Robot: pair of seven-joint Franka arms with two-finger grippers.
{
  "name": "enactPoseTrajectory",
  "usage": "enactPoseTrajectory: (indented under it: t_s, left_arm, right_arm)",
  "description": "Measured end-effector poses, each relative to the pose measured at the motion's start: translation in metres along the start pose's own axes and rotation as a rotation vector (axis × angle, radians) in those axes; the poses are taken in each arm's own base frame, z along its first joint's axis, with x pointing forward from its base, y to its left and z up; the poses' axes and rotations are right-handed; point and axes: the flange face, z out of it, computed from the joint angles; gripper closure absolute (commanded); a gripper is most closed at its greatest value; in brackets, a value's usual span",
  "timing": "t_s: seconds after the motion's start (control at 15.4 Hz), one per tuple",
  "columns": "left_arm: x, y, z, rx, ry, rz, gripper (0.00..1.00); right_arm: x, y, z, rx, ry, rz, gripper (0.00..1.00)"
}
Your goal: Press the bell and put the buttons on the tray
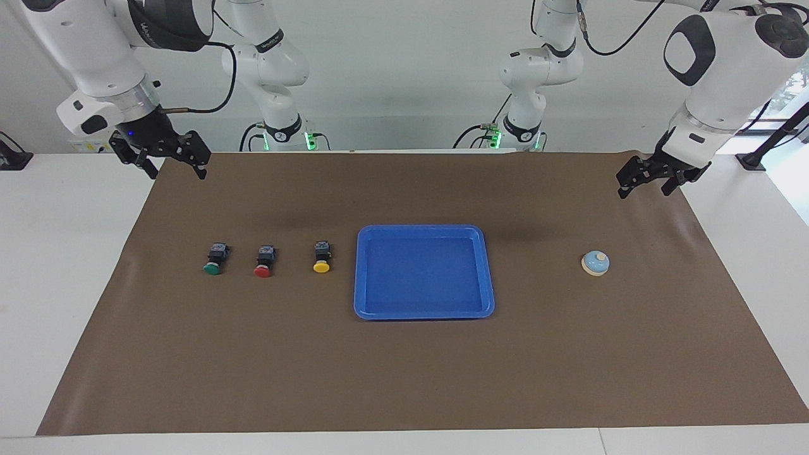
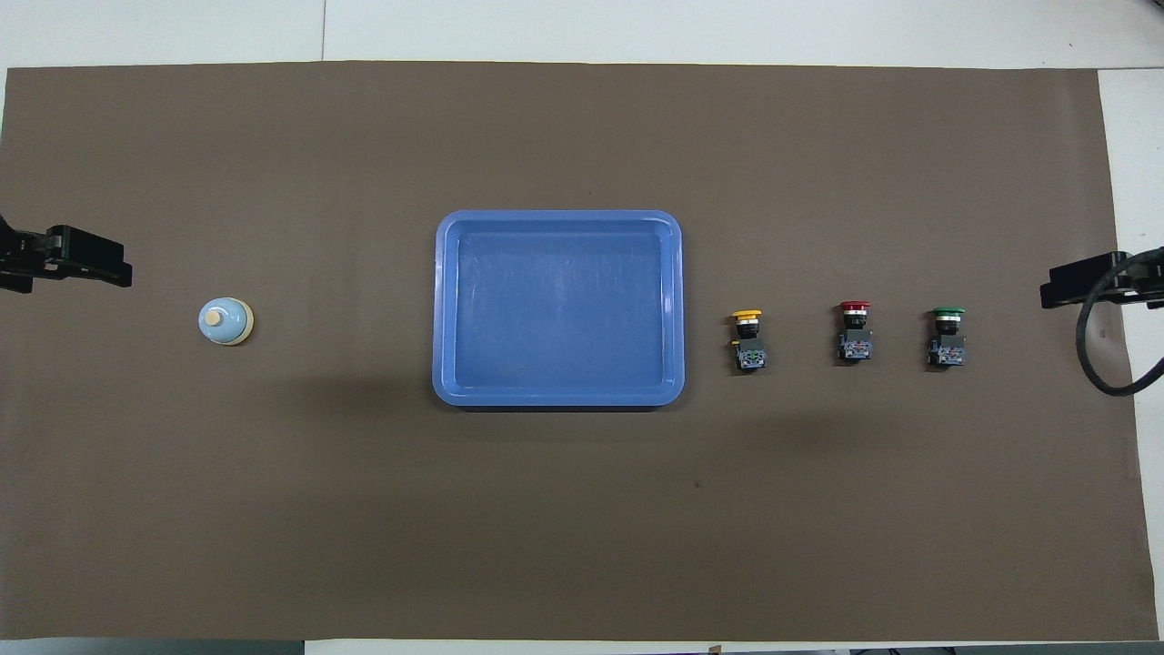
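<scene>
Brown paper covers most of the desk point(image 1: 76, 208), and everything under inspection lies on it in one row across the middle. Bell point(image 1: 595, 263) sits toward the left arm's end, untouched. Tray point(image 1: 485, 272) lies at the centre, with nothing in it. Three buttons lie on their sides toward the right arm's end: yellow button point(image 1: 322, 256) just beside the tray, red button point(image 1: 265, 260) next, green button point(image 1: 215, 258) nearest that end edge; caps point away from the robots.

Left hand point(image 1: 654, 180) hangs near the middle of the paper's edge at its own end, jaws wide open, holding nothing. Right hand point(image 1: 161, 158) hangs likewise near the middle of its edge, open and unladen.

Assessment: no step is begun; the bell comes first and falls to the left arm. Recommended: bring the hand directly above the dome, come down straight on the knob, press briefly and lift clear without shoving the bell sideways. For the buttons, I judge a grip across the boxy body safer than one on the round cap.
</scene>
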Motion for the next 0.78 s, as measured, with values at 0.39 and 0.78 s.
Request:
enactPoseTrajectory:
  t_s: [0.39, 0.78]
  left_arm:
    - [-0.0008, -0.0032, -0.0015, 0.0, 0.003, -0.004, 0.0]
    - [-0.0019, -0.0042, -0.0036, 0.0, 0.007, -0.007, 0.78]
  right_arm:
    - [0.0, 0.0, 0.0, 0.0, 0.0, 0.0, 0.0]
    - [0.0, 0.0, 0.0, 0.0, 0.0, 0.0, 0.0]
